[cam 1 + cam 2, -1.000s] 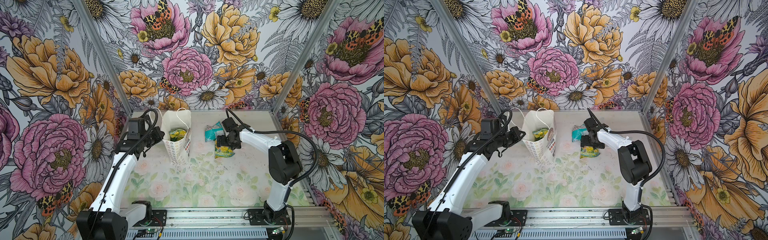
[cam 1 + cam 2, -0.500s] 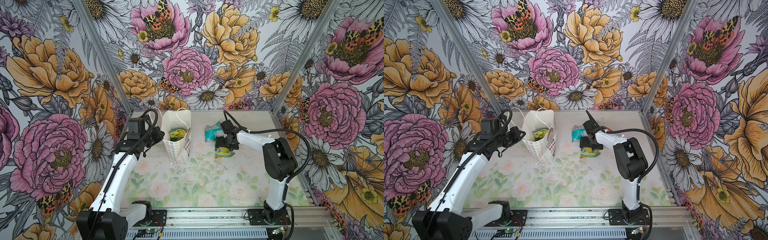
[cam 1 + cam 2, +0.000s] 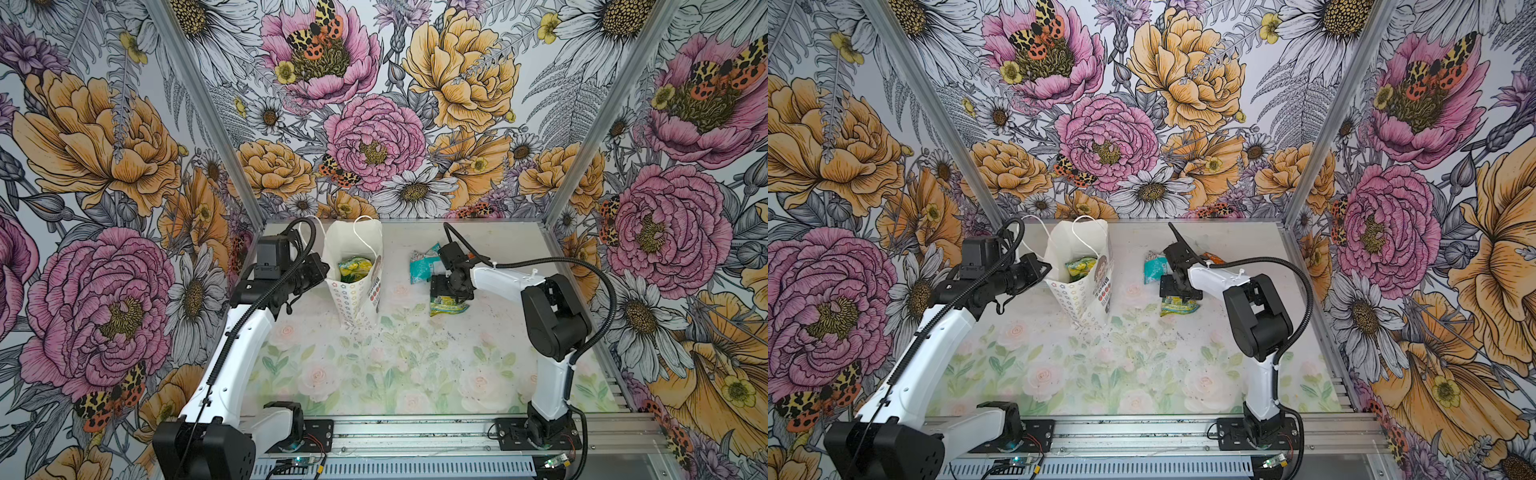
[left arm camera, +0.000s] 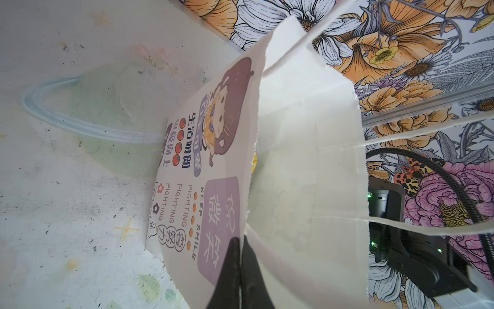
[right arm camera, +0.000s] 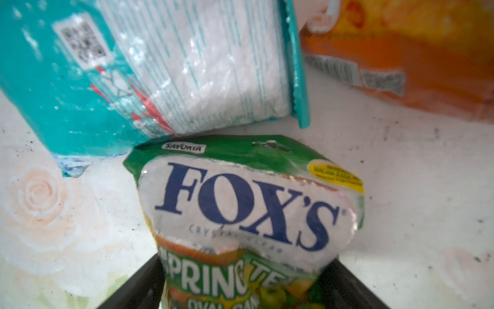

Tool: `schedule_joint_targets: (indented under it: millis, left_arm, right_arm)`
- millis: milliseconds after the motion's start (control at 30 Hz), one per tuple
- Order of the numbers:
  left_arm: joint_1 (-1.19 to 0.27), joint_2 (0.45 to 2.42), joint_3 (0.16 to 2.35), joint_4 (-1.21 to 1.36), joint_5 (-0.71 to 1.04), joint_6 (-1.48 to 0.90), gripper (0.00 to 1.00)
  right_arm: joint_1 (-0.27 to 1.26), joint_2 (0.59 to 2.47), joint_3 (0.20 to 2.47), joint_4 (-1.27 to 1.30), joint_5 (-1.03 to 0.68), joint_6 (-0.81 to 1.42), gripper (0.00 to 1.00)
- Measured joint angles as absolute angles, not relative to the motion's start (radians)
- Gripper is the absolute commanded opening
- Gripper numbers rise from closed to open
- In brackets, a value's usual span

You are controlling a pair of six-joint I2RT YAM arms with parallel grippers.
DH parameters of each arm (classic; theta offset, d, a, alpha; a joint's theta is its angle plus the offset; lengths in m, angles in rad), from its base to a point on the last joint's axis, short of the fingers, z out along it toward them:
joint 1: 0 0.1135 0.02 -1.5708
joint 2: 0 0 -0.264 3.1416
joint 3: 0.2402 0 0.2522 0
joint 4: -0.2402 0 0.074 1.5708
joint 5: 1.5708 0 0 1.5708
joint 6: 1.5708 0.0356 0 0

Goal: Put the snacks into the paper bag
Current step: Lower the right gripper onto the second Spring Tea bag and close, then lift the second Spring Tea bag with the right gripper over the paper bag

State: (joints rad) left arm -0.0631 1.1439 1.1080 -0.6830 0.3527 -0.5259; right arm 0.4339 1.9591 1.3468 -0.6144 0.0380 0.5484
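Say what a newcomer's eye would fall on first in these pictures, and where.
The huge pink and orange flower-printed walls enclosing the table dominate. At back left stands the tall white paper bag, its rim pinched by the left gripper; to its right the right gripper straddles a green-yellow crinkly foil FOX'S packet.

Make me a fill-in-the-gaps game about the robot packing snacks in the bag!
The paper bag is pinched at its rim by the ___ pincer.
The green packet between the fingers of the right pincer says ___ in big blue letters.
Another green-yellow packet sits ___ the bag.
Near the teal packet lies an ___ packet.
Missing words: left, FOX'S, inside, orange.
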Motion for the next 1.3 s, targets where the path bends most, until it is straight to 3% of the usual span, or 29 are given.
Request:
schedule_joint_targets:
  millis: [367, 567, 1067, 1300]
  left_arm:
    - [-0.063, 1.144, 1.108, -0.683, 0.353, -0.526, 0.00]
    - [-0.063, 1.144, 1.108, -0.683, 0.353, -0.526, 0.00]
    - [-0.063, 1.144, 1.108, -0.683, 0.353, -0.526, 0.00]
    - [-0.063, 1.144, 1.108, -0.683, 0.353, -0.526, 0.00]
  right_arm:
    - [0.448, 1.951, 1.332, -0.588, 0.033, 0.534, 0.44]
    - [0.447, 1.933, 1.324, -0.593, 0.019, 0.534, 0.30]
    - [0.446, 1.753, 1.311, -0.642, -0.104, 0.533, 0.07]
    - [0.446, 1.667, 1.441, -0.653, -0.218, 0.542, 0.05]
